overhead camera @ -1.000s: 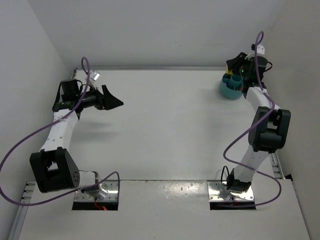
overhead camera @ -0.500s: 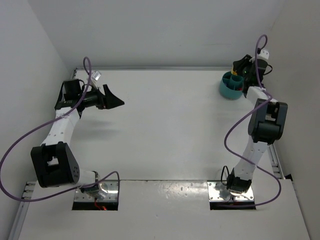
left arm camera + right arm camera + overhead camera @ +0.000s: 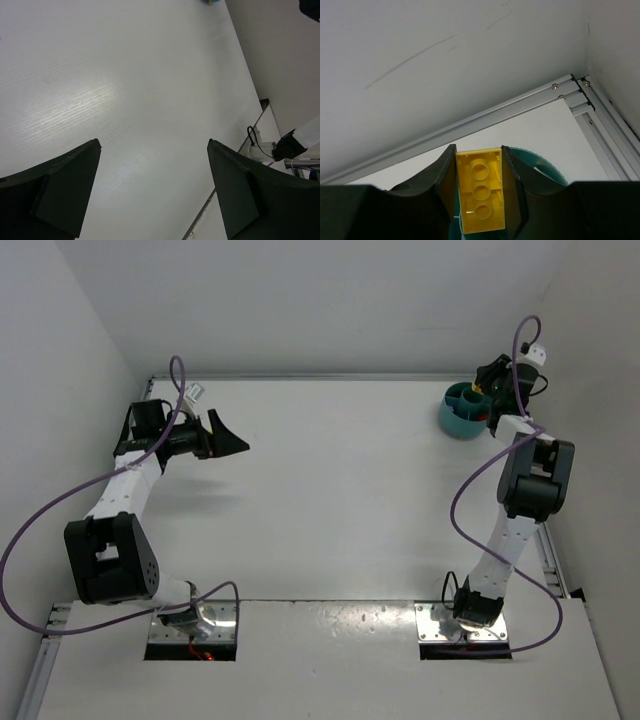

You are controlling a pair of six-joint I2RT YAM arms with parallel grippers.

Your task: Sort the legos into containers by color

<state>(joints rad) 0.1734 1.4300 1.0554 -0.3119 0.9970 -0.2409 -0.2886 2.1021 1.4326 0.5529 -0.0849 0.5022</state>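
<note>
A round teal tub [image 3: 462, 411] with inner dividers stands at the table's far right corner. My right gripper [image 3: 485, 392] hovers at its right rim, shut on a yellow lego [image 3: 480, 196] whose hollow underside faces the wrist camera. Part of the teal tub's rim [image 3: 540, 167] shows just behind the fingers. A speck of yellow [image 3: 474, 392] shows by the tub in the top view. My left gripper [image 3: 240, 446] hangs open over the far left of the table, with bare table between its fingers [image 3: 65, 187]. A red piece, likely another lego, is in view inside the tub.
The back wall and an aluminium rail [image 3: 520, 111] run close behind the tub. The right side wall [image 3: 600, 440] stands beside the right arm. A purple cable [image 3: 470, 500] loops off each arm.
The right gripper has shifted slightly right and back over the tub with the yellow lego held. The left arm has barely moved.
</note>
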